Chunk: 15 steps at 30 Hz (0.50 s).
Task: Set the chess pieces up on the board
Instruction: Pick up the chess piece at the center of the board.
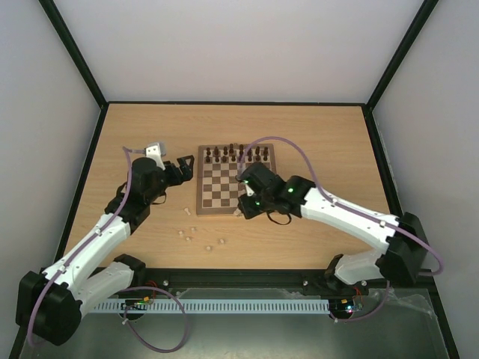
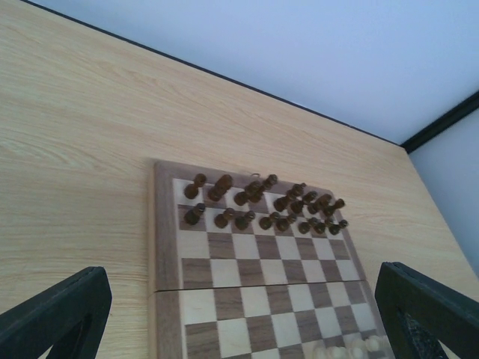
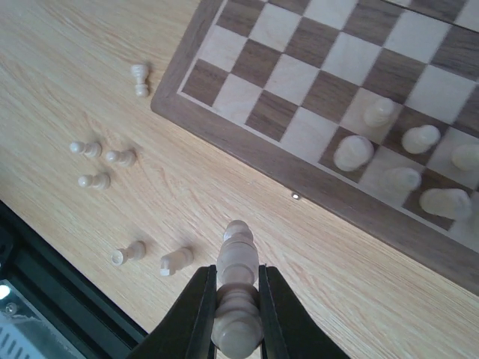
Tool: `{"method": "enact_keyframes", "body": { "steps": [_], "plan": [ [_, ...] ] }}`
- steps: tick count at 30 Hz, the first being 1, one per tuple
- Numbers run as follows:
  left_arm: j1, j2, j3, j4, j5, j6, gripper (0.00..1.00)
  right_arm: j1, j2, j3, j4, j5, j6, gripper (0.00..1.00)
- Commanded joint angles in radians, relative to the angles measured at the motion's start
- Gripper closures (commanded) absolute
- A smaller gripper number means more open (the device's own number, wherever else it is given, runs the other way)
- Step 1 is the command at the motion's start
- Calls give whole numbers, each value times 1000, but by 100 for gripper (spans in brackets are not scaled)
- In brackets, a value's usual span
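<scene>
- Fingers of the right arm [image 3: 198,314] pinch one pale piece [image 3: 238,273] by its body, ready to stand it on a square.
- It hangs over the worktop [image 3: 352,262], just off the board [image 3: 247,142] at its 5 o'clock.
- Dark pieces [image 2: 262,206] fill the 12 o'clock rows.
- Loose pale pieces [image 3: 97,161] lie at 7 o'clock.
- Left fingers [image 2: 60,310] are spread and empty at 9 o'clock, probably to stay clear.

The light wooden table [image 1: 322,149] carries the board [image 1: 217,196] near its centre, with loose pale chess pieces [image 1: 222,241] (six, by the right wrist view) scattered at the board's seven o'clock.
</scene>
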Motion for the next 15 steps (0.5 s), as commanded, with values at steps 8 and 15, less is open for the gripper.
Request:
{"method": "enact_keyframes", "body": {
  "steps": [8, 15],
  "plan": [
    [0, -47, -12, 132, 433, -258, 0, -203, -297, -197, 151, -278, 39, 92],
    [-5, -225, -240, 450, 622, -624, 0, -291, -438, -212, 224, -470, 78, 92]
  ]
}}
